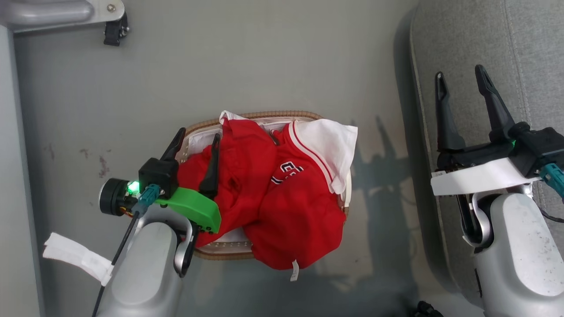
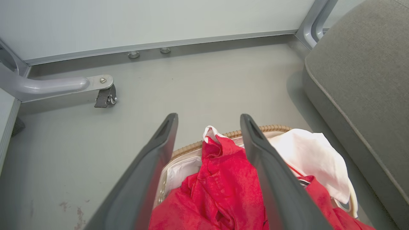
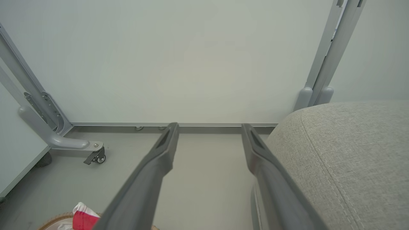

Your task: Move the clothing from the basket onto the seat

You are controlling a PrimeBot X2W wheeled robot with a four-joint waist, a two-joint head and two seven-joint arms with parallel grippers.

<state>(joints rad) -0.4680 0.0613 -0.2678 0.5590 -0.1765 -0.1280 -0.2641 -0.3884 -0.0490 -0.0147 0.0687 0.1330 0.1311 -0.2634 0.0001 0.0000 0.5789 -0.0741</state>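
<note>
While the clothing (image 1: 286, 207) lies heaped in the basket (image 1: 269, 115), spilling over its near and right rims, the left gripper (image 1: 199, 133) hangs above the basket's left end. Its fingers are spread wide and hold nothing: one is over the rim, the other over red cloth. The right gripper (image 1: 459, 71), also wide open and empty, hovers over the seat's (image 1: 484, 39) left edge. The basket stands on the floor (image 1: 220, 66), near the seat but apart from it.

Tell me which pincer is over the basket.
The left pincer, open above the clothing in the basket; the right pincer hangs at the edge of the seat.
</note>
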